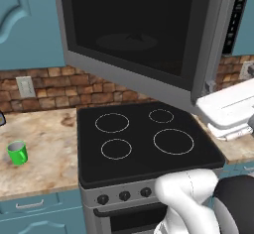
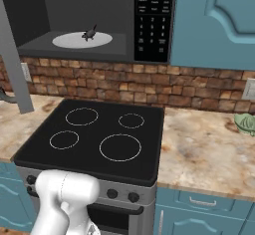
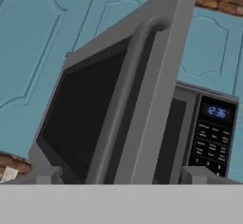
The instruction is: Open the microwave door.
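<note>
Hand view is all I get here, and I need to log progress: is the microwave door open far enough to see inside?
Observer: Yes. In the right base view the microwave door is swung wide and the white turntable shows.
Operator: Anything on it?
Observer: A small dark thing lies on the plate; too small to name.
Operator: What's below the microwave?
Observer: A black stovetop with four ring burners.
Operator: Anything on the counter?
Observer: A green mug left of the stovetop.
</note>
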Available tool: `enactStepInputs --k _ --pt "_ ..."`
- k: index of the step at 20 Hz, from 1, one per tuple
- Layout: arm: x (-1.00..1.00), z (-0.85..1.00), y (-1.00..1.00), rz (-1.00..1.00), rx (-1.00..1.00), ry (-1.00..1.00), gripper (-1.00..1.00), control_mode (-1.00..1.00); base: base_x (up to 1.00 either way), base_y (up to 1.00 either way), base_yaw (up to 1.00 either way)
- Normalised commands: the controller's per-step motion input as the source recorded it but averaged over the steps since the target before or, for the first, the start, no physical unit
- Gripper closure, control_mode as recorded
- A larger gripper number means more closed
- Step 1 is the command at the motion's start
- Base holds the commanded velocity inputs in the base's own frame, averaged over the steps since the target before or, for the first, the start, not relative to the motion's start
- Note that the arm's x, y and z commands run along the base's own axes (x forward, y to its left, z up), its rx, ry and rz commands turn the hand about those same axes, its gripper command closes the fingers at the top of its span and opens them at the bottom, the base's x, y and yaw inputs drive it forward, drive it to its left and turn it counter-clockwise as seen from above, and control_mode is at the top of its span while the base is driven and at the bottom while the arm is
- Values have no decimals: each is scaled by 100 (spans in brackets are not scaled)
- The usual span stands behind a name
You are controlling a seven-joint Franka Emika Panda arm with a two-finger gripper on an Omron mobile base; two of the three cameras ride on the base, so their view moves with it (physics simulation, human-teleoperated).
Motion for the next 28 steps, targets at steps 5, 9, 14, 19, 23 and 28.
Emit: enactStepInputs --k 5,9,14,19,23,28 --pt "-73 13 -92 5 20 18 -100 -100 0 0 0" --pt "-19 -1 -99 8 52 60 -100 -100 0 0 0" --pt "50 -14 -57 4 69 87 -100 -100 0 0 0" --pt "100 -45 -10 13 68 76 -100 -100 0 0 0" --pt "100 -84 -1 29 66 50 -100 -100 0 0 0" --pt "100 -49 20 18 63 30 -100 -100 0 0 0"
